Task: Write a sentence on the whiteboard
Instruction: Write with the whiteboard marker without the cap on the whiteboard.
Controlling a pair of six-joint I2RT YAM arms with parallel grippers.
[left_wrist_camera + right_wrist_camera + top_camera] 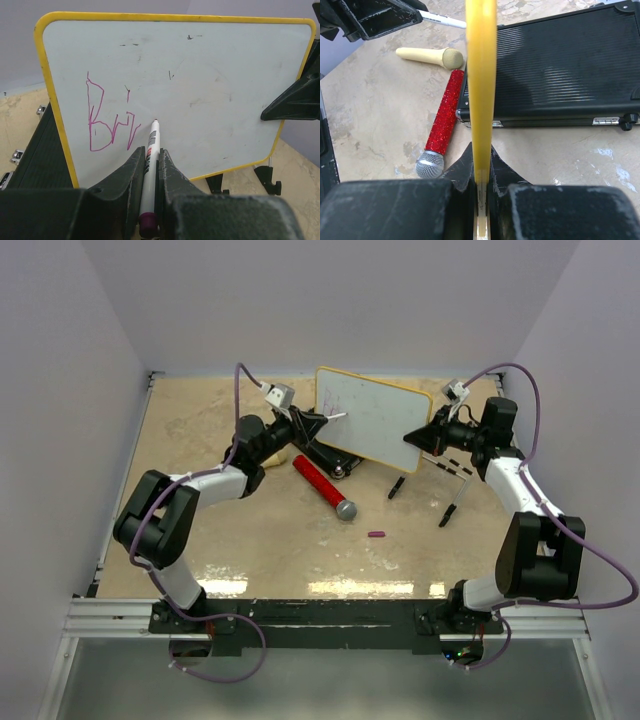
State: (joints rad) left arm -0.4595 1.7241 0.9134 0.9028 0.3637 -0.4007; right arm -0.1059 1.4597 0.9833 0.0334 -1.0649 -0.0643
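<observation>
The whiteboard (pixel 375 418) stands lifted and tilted over the far part of the tabletop (pixel 250 550), with its white face turned to the left arm. The sentence (pixel 109 122) on it is a few purple letters, something like "Bri", in the left part of the white face as the left wrist view shows it. The right claw (pixel 481 156) is closed on the yellow rim of the board; in the right wrist view the board is seen edge-on, going straight up from between the two fingers. In the top view this claw grips the right side of the board. The left claw (pixel 149 159) is narrow and clamped on a white marker (pixel 151 145), which points forward between the fingers. The tip of the marker touches the white face just right of the last purple letter. Under the board lies a black case (pixel 555 70), flat on the tabletop. Just beside the case lies a red microphone (pixel 442 122) with a silver head, and near it a cream microphone (pixel 427 56). A small purple cap (pixel 376 534) lies alone on the tabletop, nearer to the arm bases and apart from both claws.
</observation>
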